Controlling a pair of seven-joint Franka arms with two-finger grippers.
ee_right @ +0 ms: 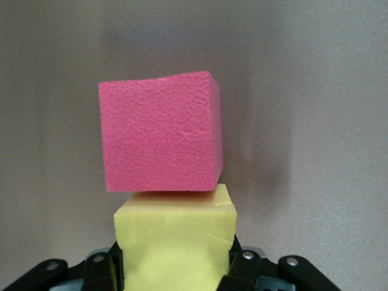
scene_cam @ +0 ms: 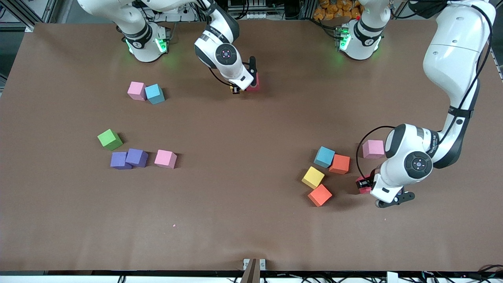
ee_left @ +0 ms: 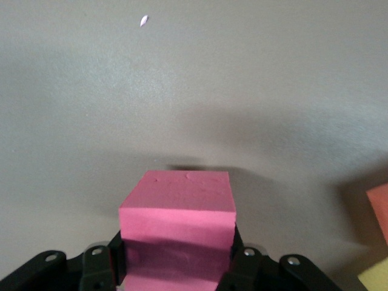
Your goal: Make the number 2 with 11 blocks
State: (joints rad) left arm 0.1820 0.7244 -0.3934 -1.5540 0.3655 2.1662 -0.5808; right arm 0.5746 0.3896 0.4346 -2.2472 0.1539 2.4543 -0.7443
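A flat brown matte table (scene_cam: 251,220) fills the front view; a tiny pale pink speck (scene_cam: 173,225) lies on it. A small grey metal bracket (scene_cam: 254,264) sits at its edge nearest the front camera; black cables (scene_cam: 353,278) run along below that edge.

I work over a brown table (scene_cam: 243,220); dark cables and metal framing (scene_cam: 23,13) line its edges.
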